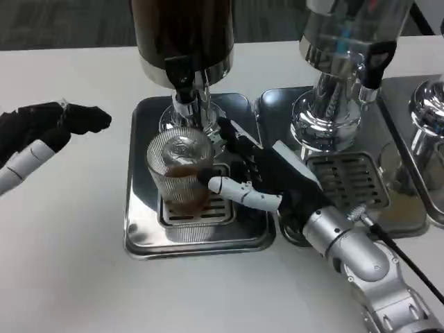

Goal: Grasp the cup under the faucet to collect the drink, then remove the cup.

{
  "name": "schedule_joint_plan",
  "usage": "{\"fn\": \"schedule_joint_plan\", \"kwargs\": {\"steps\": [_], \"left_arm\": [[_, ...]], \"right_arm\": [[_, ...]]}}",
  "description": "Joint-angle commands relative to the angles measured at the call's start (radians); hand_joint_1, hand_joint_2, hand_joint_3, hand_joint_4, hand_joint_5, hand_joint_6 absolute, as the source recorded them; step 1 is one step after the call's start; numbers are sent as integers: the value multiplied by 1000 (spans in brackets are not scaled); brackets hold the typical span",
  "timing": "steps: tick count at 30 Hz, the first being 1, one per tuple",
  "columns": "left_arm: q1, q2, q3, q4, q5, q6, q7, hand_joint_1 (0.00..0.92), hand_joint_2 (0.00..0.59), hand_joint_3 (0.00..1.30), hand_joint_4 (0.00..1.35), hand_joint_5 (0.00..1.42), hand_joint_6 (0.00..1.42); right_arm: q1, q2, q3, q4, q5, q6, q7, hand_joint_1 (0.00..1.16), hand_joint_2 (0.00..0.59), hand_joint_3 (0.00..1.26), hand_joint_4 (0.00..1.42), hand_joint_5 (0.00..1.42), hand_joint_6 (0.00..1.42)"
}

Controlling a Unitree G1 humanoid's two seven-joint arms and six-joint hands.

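**Cup on drip tray under dark dispenser, right hand at its side**

White table (69, 263), matte and smooth, carries the whole setup. We count three dispensers along the far edge: a dark dispenser (182, 31) with a polished steel collar, a clear dispenser (350, 28) on a chromed, bulbous pedestal, and a third chrome body (427, 111) cut by the frame's right edge. We count two steel drip trays fully readable: the left tray (142, 229), rectangular with rounded corners and a slotted grate, and the middle tray (388, 222) with its own slotted grate.

One cup (182, 173): clear, vertically ribbed, round, standing upright on the left tray's grate directly beneath the black faucet (182, 76). Brown liquid sits in its lower part.

Right hand (260, 180) is held over the tray just right of the cup; a white finger (243, 193) curls toward the cup's near side and black fingers (232, 135) reach behind it. We cannot tell whether it grips the cup or merely touches it.

Left hand (41, 125) hovers over bare table, well apart from the tray, fingers loosely extended, holding nothing.
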Motion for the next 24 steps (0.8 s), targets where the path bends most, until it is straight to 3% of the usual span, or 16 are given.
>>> {"fn": "schedule_joint_plan", "kwargs": {"steps": [1,14,24], "left_arm": [[-14,18,-9,4,16,7,-5,0,130,477,395,360,342],[-9,26,-10,2,17,9,-5,0,130,489,396,365,348],[-6,30,-9,-2,15,10,-6,0,135,491,410,365,350]], "right_arm": [[11,0,12,-32,-14,18,-10,571,197,0,0,0,74],[7,7,46,-59,-69,47,-52,575,197,0,0,0,66],[-4,8,61,-59,-86,60,-58,654,189,0,0,0,77]]}}
